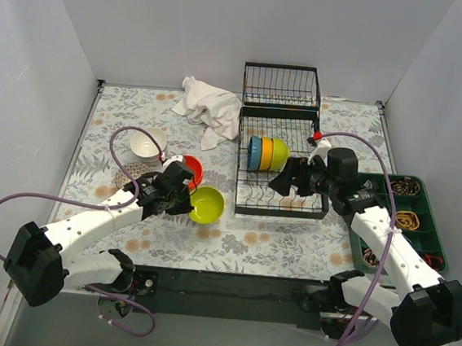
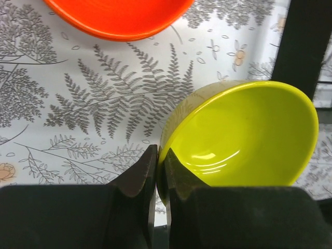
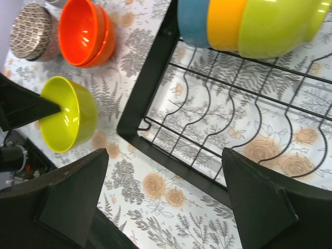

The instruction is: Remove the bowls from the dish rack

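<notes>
The left gripper (image 2: pixel 157 162) was clenched on the rim of a lime bowl (image 2: pixel 244 135), which sat tilted over the flowered table (image 1: pixel 290 244) just left of the dish rack (image 3: pixel 147 85), near a red bowl (image 1: pixel 193 169). The right gripper (image 3: pixel 166 202) hung over the rack's front rows, fingers spread wide and empty. A blue bowl (image 1: pixel 255 152), an orange bowl (image 1: pixel 266 153) and a green bowl (image 1: pixel 279 154) stood on edge together inside the rack.
</notes>
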Available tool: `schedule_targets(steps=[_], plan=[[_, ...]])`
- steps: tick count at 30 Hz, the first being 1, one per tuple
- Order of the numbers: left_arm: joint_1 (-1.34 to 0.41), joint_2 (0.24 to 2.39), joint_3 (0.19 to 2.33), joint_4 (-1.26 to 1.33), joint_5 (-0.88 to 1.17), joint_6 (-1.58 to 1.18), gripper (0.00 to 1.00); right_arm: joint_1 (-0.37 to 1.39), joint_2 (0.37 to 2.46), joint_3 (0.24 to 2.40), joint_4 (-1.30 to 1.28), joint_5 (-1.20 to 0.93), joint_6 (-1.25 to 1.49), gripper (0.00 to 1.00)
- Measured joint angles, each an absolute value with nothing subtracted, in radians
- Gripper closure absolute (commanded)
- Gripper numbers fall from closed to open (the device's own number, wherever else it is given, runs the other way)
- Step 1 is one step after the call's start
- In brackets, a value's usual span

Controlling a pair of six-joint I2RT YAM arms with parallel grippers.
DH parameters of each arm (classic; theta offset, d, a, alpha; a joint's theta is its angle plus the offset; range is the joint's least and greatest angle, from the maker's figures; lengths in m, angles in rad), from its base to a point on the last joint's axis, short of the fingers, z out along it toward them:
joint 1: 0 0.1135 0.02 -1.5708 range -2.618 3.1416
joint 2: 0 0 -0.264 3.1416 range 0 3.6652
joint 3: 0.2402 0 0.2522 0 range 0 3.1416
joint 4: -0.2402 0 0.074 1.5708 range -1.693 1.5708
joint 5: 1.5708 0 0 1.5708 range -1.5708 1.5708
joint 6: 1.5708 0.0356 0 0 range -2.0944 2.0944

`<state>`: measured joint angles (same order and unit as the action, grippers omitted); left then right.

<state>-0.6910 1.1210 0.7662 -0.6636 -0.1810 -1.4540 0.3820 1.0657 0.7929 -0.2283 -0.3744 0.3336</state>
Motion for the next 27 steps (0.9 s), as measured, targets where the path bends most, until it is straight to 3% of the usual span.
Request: schedule_targets(steps=[9, 12, 22, 23, 26, 27], plan=[[-0.691, 1.243, 0.743, -0.627, -0.268, -1.462, 1.0, 0.382, 1.113, 0.794, -0.236, -0.271, 0.297, 0.01], [-0.689, 1.271, 0.734, -0.61, -0.281, -1.461, 0.93, 0.382, 1.132, 0.797, -0.229, -0.257, 0.291, 0.01], [-0.682, 1.247, 0.711, -0.598, -0.291, -1.47, 0.55, 0.382, 1.267, 0.862, -0.184, -0.181, 0.27, 0.01], [-0.682, 1.237, 0.711, -0.598, -0.291, -1.471, 0.45, 0.382, 1.281, 0.87, -0.176, -0.175, 0.269, 0.01], [-0.682, 1.2, 0.712, -0.603, -0.291, -1.475, 0.31, 0.382, 1.336, 0.902, -0.148, -0.154, 0.265, 0.01], [-0.682, 1.187, 0.712, -0.606, -0.291, -1.475, 0.21, 0.382, 1.356, 0.914, -0.141, -0.144, 0.264, 0.01]])
